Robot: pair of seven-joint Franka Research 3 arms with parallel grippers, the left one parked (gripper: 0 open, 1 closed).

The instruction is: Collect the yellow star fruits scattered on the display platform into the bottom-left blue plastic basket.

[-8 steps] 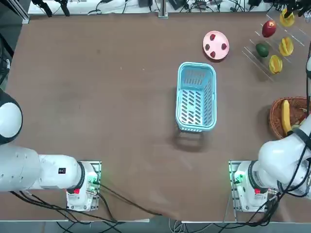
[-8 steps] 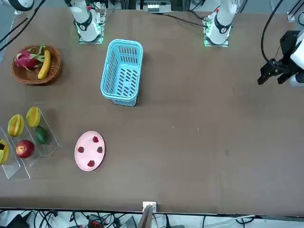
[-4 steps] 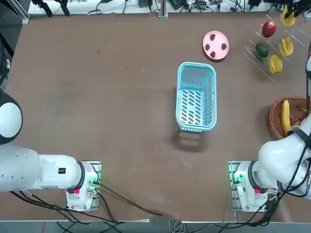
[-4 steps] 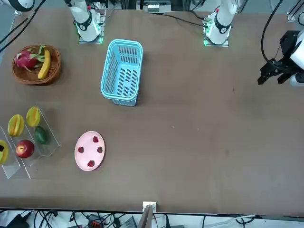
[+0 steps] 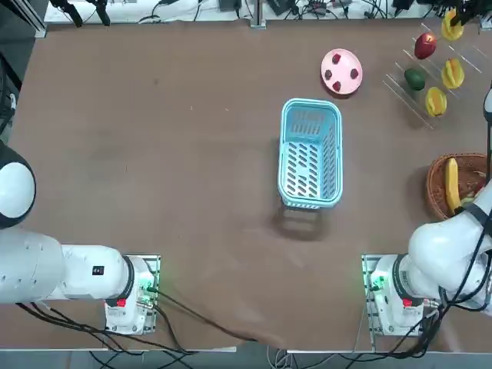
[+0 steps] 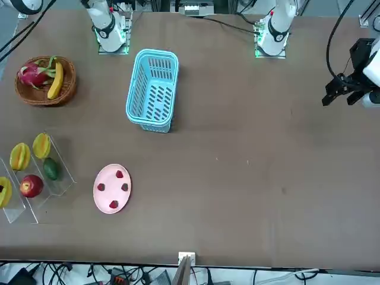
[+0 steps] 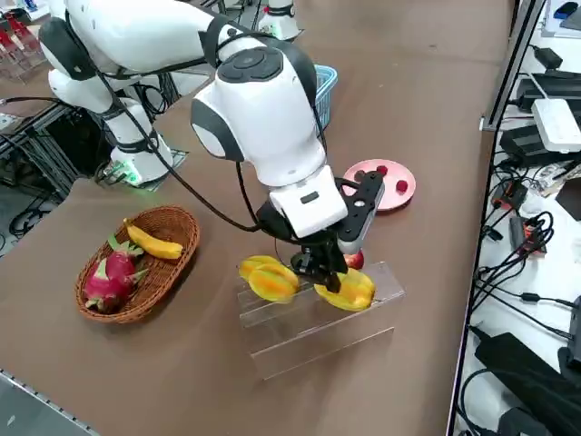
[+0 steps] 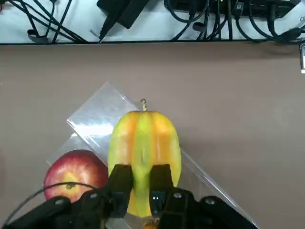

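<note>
Star fruit [image 8: 144,143] sits on the display platform [image 7: 331,336], the right gripper's [image 8: 142,188] jaws clamped on its sides; I'd confirm the pinch, then lift straight up, clearing the platform's ledges.

I see a red apple [image 8: 75,174] just beside the hand, a green oval fruit [image 6: 51,169] near it, a pink plate [image 6: 112,189] farther off, and a wicker basket [image 7: 138,263] holding a banana [image 7: 153,241] and dragon fruit [image 7: 111,279] well apart from the hand.
</note>
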